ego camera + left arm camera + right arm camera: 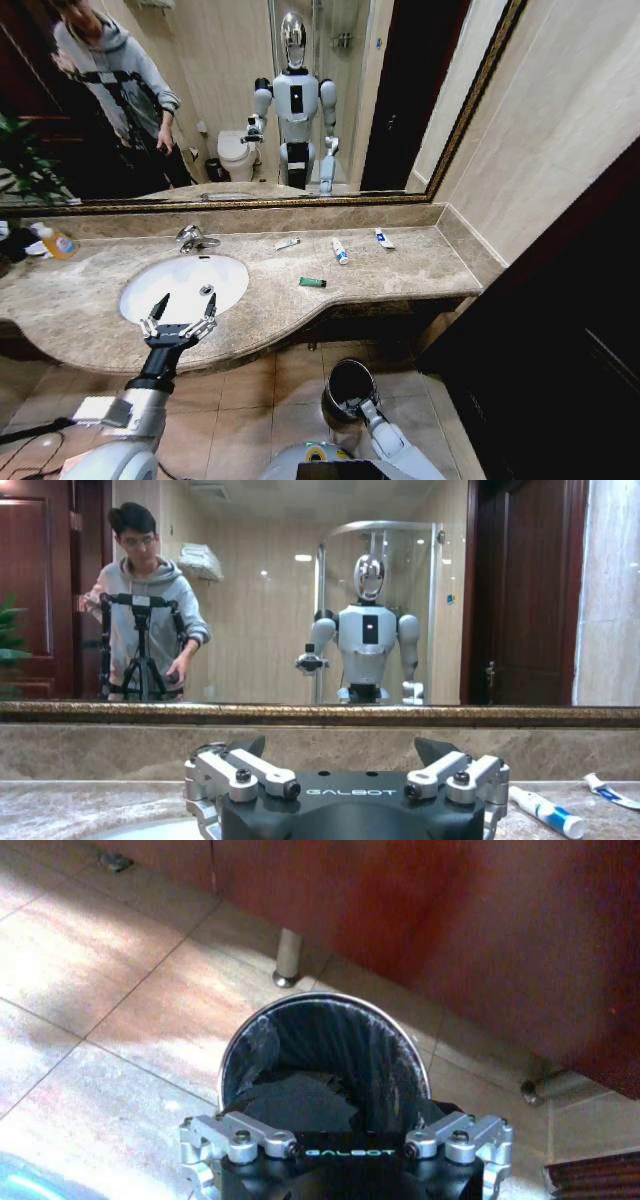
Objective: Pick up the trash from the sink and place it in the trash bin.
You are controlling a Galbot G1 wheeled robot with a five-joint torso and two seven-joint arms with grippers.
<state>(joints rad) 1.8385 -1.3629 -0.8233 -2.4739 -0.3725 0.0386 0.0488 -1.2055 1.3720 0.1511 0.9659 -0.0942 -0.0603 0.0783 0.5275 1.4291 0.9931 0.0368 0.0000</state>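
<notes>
Two arms on this robot, and the room is a tiled bathroom with a big framed mirror (250, 100) across the back wall and a dark wood panel on the right. Under the mirror runs the table (420, 270), a long beige-brown marble top that curves out at the front. The floor (290, 385) is tan tile.

Set into the table's left half is the sink (150, 285), a white oval basin with its long axis running roughly left-right, and a chrome faucet (190, 238) behind it. The basin looks bare apart from the drain.

Down on the floor, below the table's front edge, sits the trash bin (348, 385), round and black with a dark crumpled liner.

The left gripper (178, 316) hangs over the near rim of the sink, jaws spread apart and holding nothing. The right gripper (345, 1140) is low, right at the bin's mouth, jaws apart and nothing between them.

The trash is all on the table, right of the sink, well apart from both grippers. A white tube with blue marks (340, 250) lies near the back, long axis pointing roughly front to back. Another tube (384, 238) sits to its right, angled slightly. A small white bar (287, 243) lies to the left, tilted diagonally. A green packet (312, 282) lies nearer the front, long axis left-right.

A clear bottle with an orange label (55, 242) rests at the far left.
</notes>
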